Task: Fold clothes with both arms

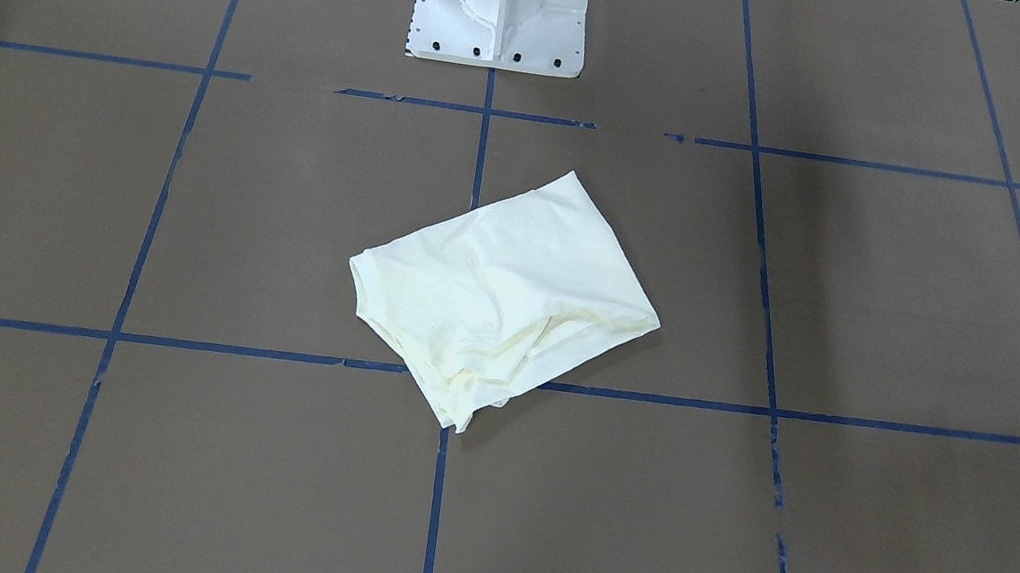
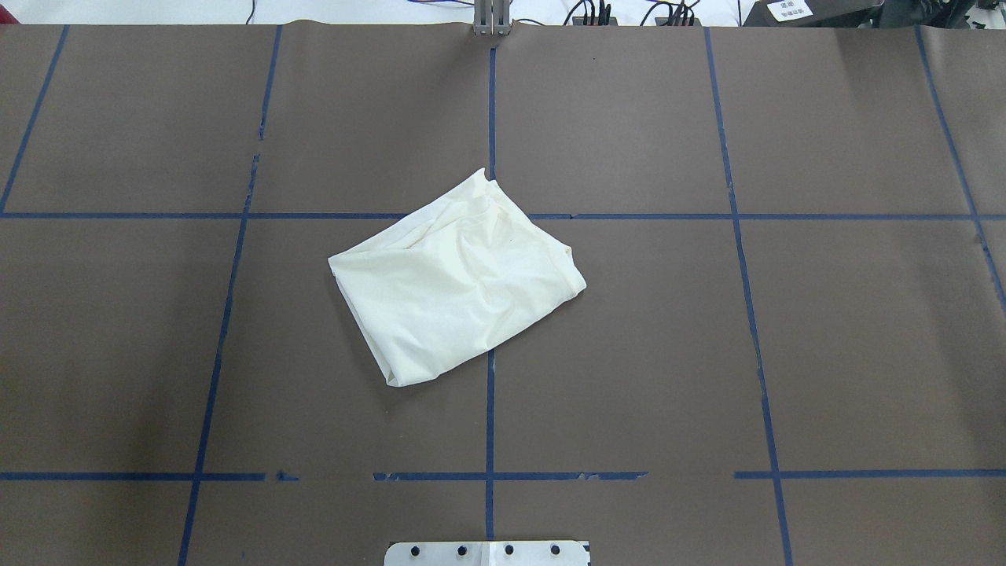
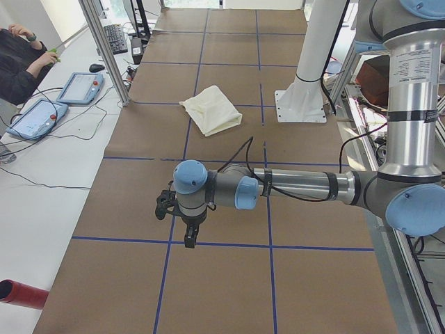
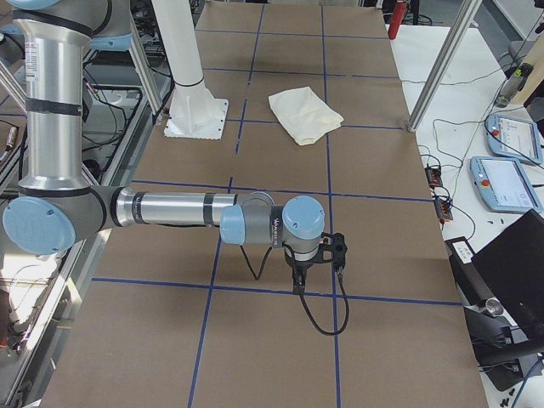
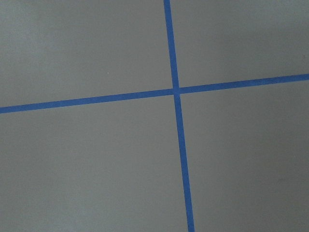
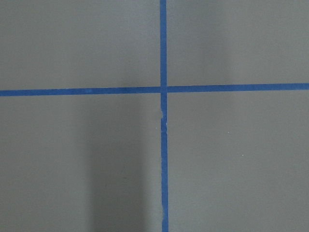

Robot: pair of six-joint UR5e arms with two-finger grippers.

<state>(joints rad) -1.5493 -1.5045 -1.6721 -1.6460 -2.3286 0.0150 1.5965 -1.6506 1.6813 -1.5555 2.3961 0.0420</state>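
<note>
Two robot arms are stretched over a brown table [image 2: 786, 354], one at each end, and neither touches the clothing. The left arm [image 3: 292, 184] reaches out sideways, and the left gripper [image 3: 189, 235] points straight down, well above the surface. The right arm [image 4: 170, 208] mirrors it at the opposite end, and the right gripper [image 4: 299, 276] also points down. Both grippers show only in the side views, so I cannot tell whether their fingers are spread or closed. Nothing visible hangs from either one. Each wrist camera sees only bare table beneath its gripper, crossed by blue tape lines [image 5: 176, 89].

The cream T-shirt [image 2: 452, 283] lies well apart from both grippers, about midway between them. It sits in front of the white pedestal base [image 1: 500, 12], across one of the tape lines.

The folding looks finished or nearly so. The shirt is a compact, roughly rectangular bundle turned at an angle to the tape grid. No sleeves stick out, and only the plain side faces up, with no print in view. It is not crisp: soft wrinkles cross the top, and along one edge the lower layers and a hem show past the top layer. At most, a squaring-up of that loose edge seems to remain.

A person [image 3: 21, 62] sits at a side bench beyond the left gripper.
</note>
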